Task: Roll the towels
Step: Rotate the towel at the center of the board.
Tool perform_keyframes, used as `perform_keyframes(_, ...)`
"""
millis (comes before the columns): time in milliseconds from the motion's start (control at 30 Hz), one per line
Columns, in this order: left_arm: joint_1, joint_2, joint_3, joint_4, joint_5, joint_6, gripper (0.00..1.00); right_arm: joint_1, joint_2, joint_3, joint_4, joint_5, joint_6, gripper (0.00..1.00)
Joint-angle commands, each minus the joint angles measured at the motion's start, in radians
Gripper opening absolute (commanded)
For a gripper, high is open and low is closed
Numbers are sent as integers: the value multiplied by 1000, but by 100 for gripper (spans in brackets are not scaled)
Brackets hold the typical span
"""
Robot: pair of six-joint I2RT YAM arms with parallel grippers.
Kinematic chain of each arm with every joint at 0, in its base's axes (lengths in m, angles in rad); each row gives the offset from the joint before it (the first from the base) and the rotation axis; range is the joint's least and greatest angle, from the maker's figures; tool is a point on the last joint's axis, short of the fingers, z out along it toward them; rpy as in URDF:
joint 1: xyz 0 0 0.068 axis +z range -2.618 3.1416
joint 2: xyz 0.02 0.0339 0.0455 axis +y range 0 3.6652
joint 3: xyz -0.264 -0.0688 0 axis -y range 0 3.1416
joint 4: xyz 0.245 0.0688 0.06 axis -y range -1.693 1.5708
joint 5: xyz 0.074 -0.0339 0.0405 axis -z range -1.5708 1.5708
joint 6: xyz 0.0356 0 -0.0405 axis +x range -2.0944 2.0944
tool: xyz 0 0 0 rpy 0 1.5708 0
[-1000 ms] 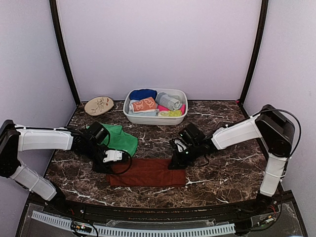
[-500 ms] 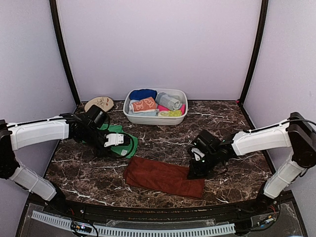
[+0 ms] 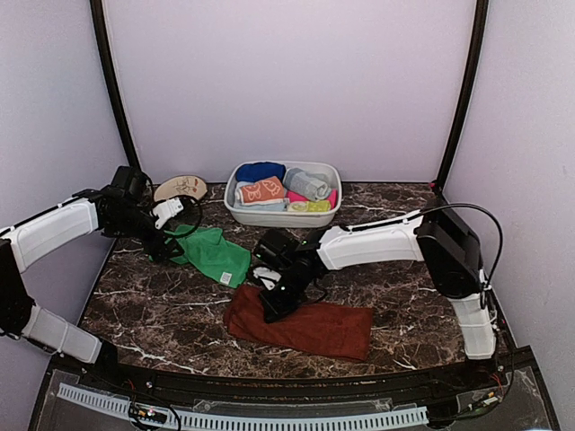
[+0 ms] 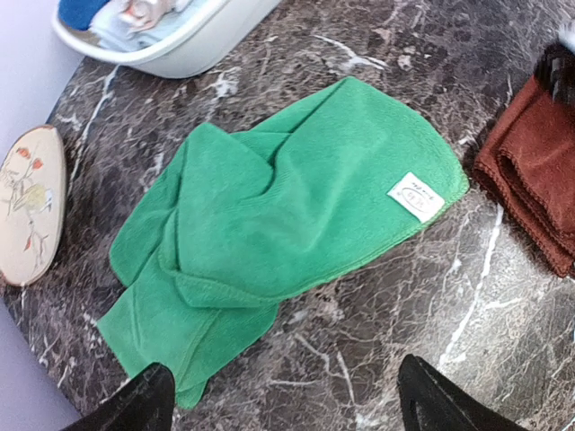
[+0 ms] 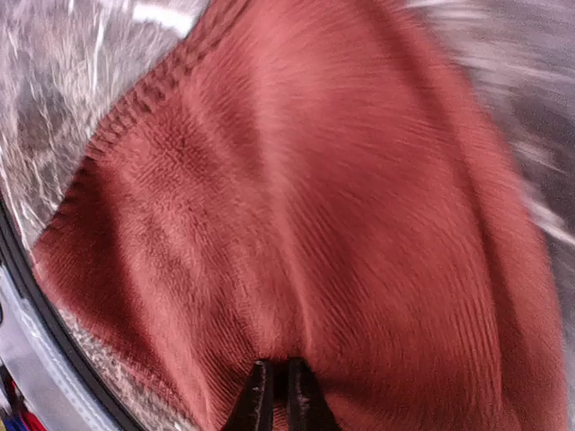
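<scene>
The rust-brown towel (image 3: 314, 325) lies folded in a long strip at the front middle of the table. My right gripper (image 3: 272, 303) is at its left end, jaws shut and pinching a fold of the cloth (image 5: 314, 197); the right gripper (image 5: 276, 388) shows closed tips in the right wrist view. The green towel (image 3: 214, 254) with its white tag (image 4: 416, 196) lies rumpled on the left (image 4: 287, 215). My left gripper (image 3: 162, 241) is open and empty at the green towel's far-left end, above it (image 4: 287, 415). The orange printed towel (image 3: 262, 190) sits rolled in the basin.
A white oval basin (image 3: 243, 214) with several rolled towels stands at the back middle; its rim shows in the left wrist view (image 4: 193, 56). A beige oval dish (image 3: 180, 189) lies at the back left. Booth walls close in the sides and back.
My right gripper has swept left from the rust-brown towel's right end to its left end. My left gripper has pulled back and left, off the green towel.
</scene>
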Motion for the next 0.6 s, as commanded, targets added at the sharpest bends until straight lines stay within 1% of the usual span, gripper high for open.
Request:
perform_keyframes(0,53,-68,2,-34,34,0,89,44,131,160,-76,-69,-136,7)
perform_keyframes(133,61,-67,-19,-50,28,22,85,38,197,196,-53,-93,-118,6)
perform_keyframes(200,61,-63,-20,-52,36,25,85,17,208,162,-16,-103,-76,4)
perform_keyframes(233,61,-61,-20,-52,38,24,85,0,207,133,11,-102,-46,0)
perform_keyframes(367,61,-48,-13,-51,52,18,83,-99,126,-76,180,-86,75,0)
perform_keyframes(500,61,-31,-2,-50,78,3,82,-218,-26,-325,347,-55,166,0)
perform_keyframes(567,59,-23,7,-51,89,-4,82,-274,-101,-426,398,-3,232,0)
